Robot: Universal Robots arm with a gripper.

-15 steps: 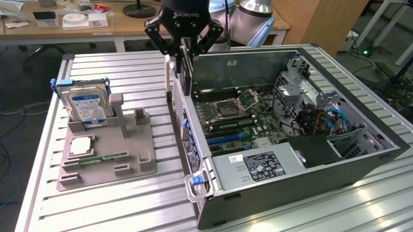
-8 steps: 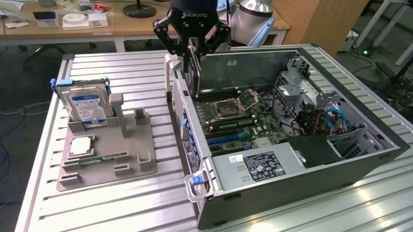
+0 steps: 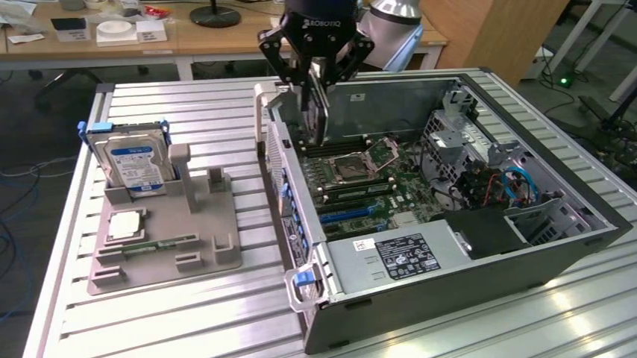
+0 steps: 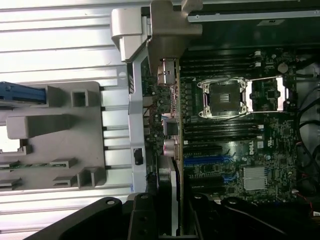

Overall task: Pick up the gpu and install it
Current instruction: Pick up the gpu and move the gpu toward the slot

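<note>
Green board and black cooler hang on edge from the gripper (image 3: 318,78): the gpu (image 3: 316,112) is pinched between the two black fingers, which are closed on its upper edge, so the card drops straight down from the fingertips, standing upright rather than lying flat. It hangs above the open case (image 3: 557,246), close to the case wall on the exterior view's left and over the far end of the motherboard (image 3: 368,186), just beside the CPU socket (image 3: 371,158). Its lower edge does not touch the board. In the wrist view the gpu (image 4: 176,115) shows edge-on as a thin strip running away from the gripper (image 4: 170,220), with its metal bracket (image 4: 170,25) at the far end, the socket (image 4: 223,97) to one side of it and the case wall along the other; the blue slots (image 4: 202,161) lie near the card on the socket's side. The case lies on its side on a slatted metal table (image 3: 179,313), with the power supply (image 3: 398,257) at its near end. Well apart from the card, on the exterior view's left, a grey holder (image 3: 199,239) sits on the table with a hard drive (image 3: 134,164) standing upright in it, a square chip (image 3: 124,224) lying flat, and a memory stick (image 3: 159,245) lying in a groove.
</note>
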